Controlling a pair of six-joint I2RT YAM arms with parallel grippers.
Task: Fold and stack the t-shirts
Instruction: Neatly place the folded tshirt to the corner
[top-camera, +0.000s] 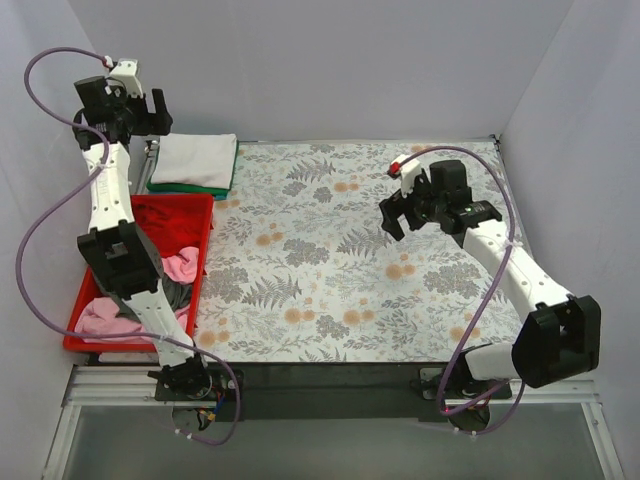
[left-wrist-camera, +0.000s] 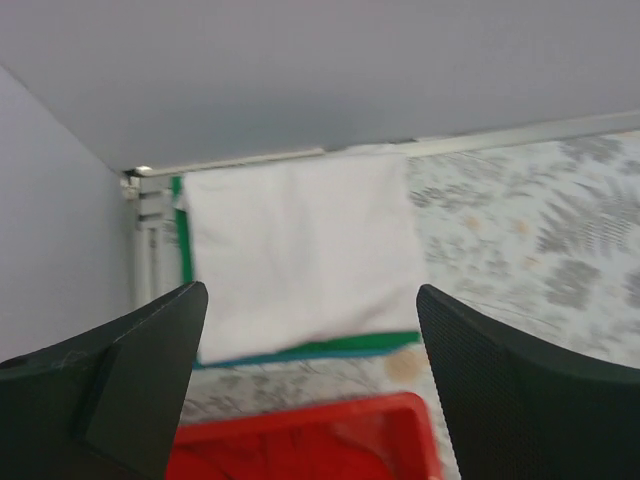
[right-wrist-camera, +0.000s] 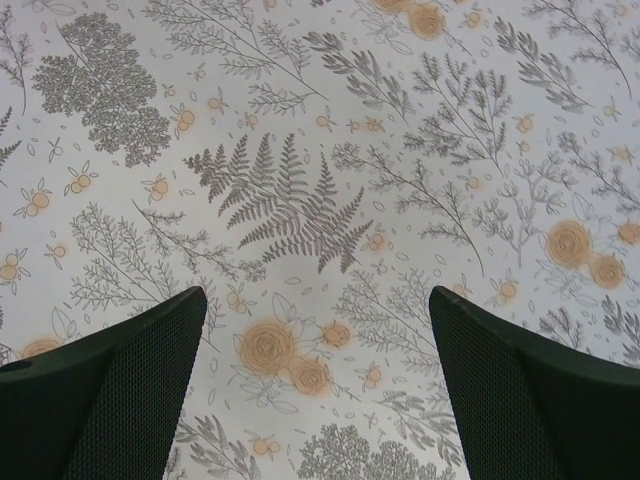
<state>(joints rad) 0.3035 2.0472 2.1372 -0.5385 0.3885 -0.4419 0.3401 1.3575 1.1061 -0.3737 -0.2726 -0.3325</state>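
Note:
A folded white t-shirt lies on a folded green t-shirt at the table's back left. In the left wrist view the white shirt shows with the green shirt's edge beneath it. A red t-shirt, a pink one and a grey one lie crumpled in the red bin. My left gripper is open and empty, raised above the stack's near-left side. My right gripper is open and empty above the bare floral cloth.
The red plastic bin stands along the left edge; its rim shows in the left wrist view. The grey floral cloth covers the table. White walls close in the back and both sides.

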